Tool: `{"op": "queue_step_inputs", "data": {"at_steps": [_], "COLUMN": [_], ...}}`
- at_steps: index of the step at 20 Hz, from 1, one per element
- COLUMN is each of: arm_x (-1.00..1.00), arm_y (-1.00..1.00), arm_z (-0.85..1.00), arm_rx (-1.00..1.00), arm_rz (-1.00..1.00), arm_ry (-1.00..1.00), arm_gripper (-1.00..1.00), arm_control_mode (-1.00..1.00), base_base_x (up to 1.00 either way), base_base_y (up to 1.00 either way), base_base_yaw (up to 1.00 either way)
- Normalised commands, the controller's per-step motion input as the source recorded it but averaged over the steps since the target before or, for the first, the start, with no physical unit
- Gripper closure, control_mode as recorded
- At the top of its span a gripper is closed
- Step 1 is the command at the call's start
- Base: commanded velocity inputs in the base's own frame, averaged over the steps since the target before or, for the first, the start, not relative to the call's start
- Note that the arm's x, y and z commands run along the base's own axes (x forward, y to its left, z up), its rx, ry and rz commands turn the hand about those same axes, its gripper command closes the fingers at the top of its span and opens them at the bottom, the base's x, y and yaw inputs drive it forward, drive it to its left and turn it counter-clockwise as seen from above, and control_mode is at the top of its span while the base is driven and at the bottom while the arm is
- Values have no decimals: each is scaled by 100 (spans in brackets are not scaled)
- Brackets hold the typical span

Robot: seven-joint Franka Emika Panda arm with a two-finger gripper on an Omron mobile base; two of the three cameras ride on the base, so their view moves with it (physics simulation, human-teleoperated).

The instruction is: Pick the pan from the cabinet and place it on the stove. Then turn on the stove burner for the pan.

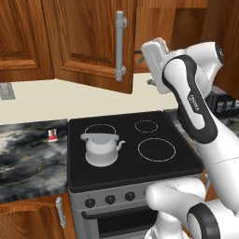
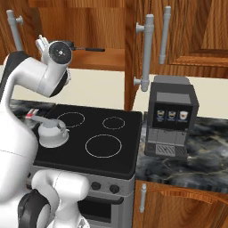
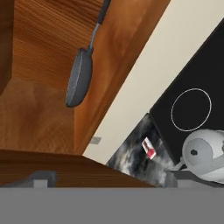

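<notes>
Pan rests on the shelf inside the open cabinet, handle pointing sideways, as the gripper hovers before it with fingertips spread wide, above the stove bearing a white kettle.

Most of the pan sits behind the arm in the right base view, so you just get its thin handle poking out. In the left base view the arm blocks the open cabinet inside too. The gripper only shows its two tips along the hand view's bottom. The kettle is cut off at the right edge there.
</notes>
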Motion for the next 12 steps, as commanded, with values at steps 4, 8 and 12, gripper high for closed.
{"op": "queue_step_inputs", "data": {"at_steps": [4, 8, 12], "arm_x": [0, -1, -29], "arm_y": [33, 38, 44], "arm_z": [-2, -1, 0], "arm_rx": [3, 1, 0], "arm_rz": [3, 3, 5], "arm_ry": [3, 1, 0], "arm_gripper": [-100, -100, -100], "arm_control_mode": [-100, -100, -100], "base_base_x": [0, 0, 0], "base_base_y": [0, 0, 0], "base_base_yaw": [0, 0, 0]}}
